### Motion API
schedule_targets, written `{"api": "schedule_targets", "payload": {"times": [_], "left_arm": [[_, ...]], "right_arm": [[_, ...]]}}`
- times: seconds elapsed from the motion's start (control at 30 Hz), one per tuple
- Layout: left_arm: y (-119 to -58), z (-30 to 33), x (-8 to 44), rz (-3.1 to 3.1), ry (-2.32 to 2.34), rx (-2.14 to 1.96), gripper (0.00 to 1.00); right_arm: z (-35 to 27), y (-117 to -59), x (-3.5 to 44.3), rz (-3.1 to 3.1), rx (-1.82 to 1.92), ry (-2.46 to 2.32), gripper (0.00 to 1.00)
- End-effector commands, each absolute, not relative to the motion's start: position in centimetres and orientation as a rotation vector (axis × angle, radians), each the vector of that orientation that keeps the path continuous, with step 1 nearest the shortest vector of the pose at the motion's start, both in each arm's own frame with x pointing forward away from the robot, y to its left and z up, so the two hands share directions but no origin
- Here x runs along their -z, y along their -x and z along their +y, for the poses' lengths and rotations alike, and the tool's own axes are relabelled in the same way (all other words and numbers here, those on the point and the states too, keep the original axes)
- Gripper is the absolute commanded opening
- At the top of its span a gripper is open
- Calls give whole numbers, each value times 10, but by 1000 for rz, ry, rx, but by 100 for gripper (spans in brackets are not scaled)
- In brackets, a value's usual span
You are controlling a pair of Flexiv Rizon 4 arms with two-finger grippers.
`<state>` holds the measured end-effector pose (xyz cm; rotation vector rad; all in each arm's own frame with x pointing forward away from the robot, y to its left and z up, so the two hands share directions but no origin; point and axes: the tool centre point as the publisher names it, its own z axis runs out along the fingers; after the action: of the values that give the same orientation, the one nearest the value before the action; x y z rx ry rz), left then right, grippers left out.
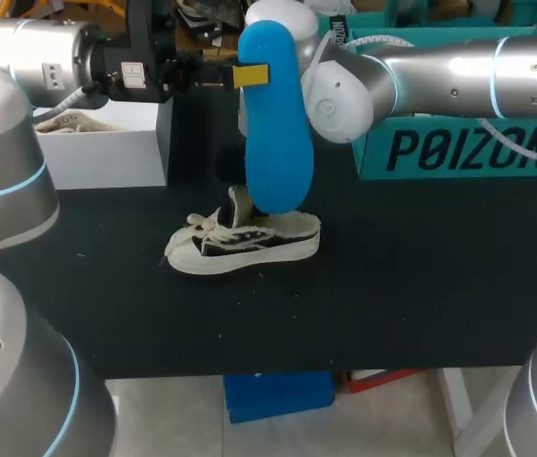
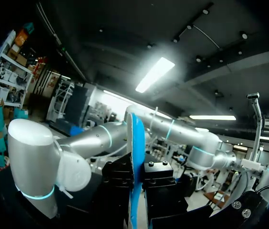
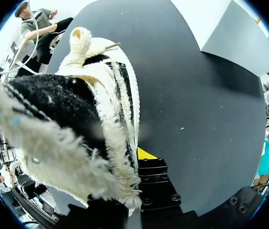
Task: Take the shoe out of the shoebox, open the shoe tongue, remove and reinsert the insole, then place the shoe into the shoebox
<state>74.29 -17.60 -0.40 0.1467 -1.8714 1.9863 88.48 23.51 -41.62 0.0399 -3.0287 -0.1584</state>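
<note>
Both grippers are clamped: the left gripper point(image 1: 249, 74) on the blue insole point(image 1: 273, 124), held upright over the shoe point(image 1: 245, 249) on the table point(image 1: 421, 286), the right gripper point(image 3: 127, 164) on the frayed edge of the shoe's opening, shown only in its wrist view; laces point(image 1: 59, 124) are glimpsed in the white shoebox point(image 1: 107, 152).

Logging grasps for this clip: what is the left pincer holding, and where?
The left pincer grips the blue insole near its upper end; it hangs upright.

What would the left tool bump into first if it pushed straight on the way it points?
Probably the right arm, whose joint sits just ahead of the left tool gripping the blue insole; depth is uncertain.
</note>
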Motion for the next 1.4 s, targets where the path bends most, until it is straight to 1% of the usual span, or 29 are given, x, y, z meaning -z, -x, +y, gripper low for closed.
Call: {"api": "schedule_targets", "payload": {"times": [0.03,0.27,0.5,0.67,0.93,1.17,1.4], "left_arm": [[-742,-177,5,-1873,-149,-1990,0],[-742,-177,5,-1873,-149,-1990,0],[-742,-177,5,-1873,-149,-1990,0],[-742,-177,5,-1873,-149,-1990,0],[-742,-177,5,-1873,-149,-1990,0],[-742,-177,5,-1873,-149,-1990,0],[-742,-177,5,-1873,-149,-1990,0]], "right_arm": [[231,-886,411,-3038,147,-15,0],[209,-897,361,-3119,223,360,0],[189,-905,339,-3135,37,830,0],[179,-905,338,-3041,-149,1219,0],[170,-896,338,-2802,-274,1736,0],[167,-888,341,-2566,-287,2100,0],[171,-879,353,-2356,-240,2338,0]]}}
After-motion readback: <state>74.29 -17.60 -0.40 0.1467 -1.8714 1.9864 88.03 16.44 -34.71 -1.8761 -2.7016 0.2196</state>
